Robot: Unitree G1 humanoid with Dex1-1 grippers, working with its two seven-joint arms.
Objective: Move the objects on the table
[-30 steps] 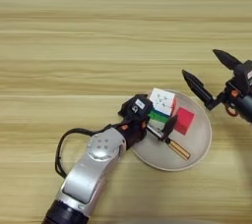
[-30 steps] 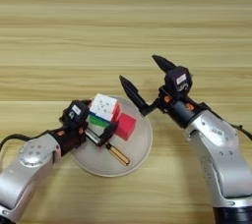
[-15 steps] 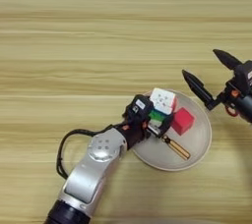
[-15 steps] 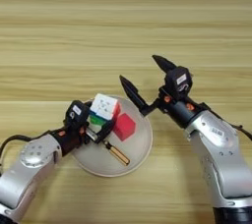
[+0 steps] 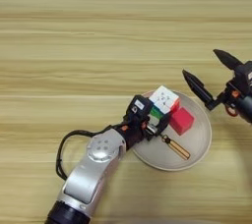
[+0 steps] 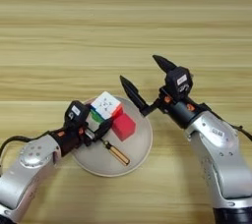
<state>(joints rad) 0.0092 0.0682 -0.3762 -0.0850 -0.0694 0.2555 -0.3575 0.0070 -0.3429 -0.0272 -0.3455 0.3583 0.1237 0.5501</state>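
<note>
A puzzle cube (image 5: 164,100) with a white top and green and red sides sits tilted at the back rim of a round beige plate (image 5: 201,153) on the wooden table (image 5: 98,31). My left gripper (image 5: 153,120) reaches in from the lower left and is shut on the cube's lower side; one black finger (image 6: 103,127) shows under it. My right gripper (image 6: 138,68) hovers open just beyond the plate's upper right rim, its two pointed fingers spread wide with nothing between them.
Also on the plate are a red block (image 5: 181,121) right of the cube and a small tool with a brown handle (image 5: 176,148) lying toward the front. A black cable (image 5: 61,154) loops beside my left forearm.
</note>
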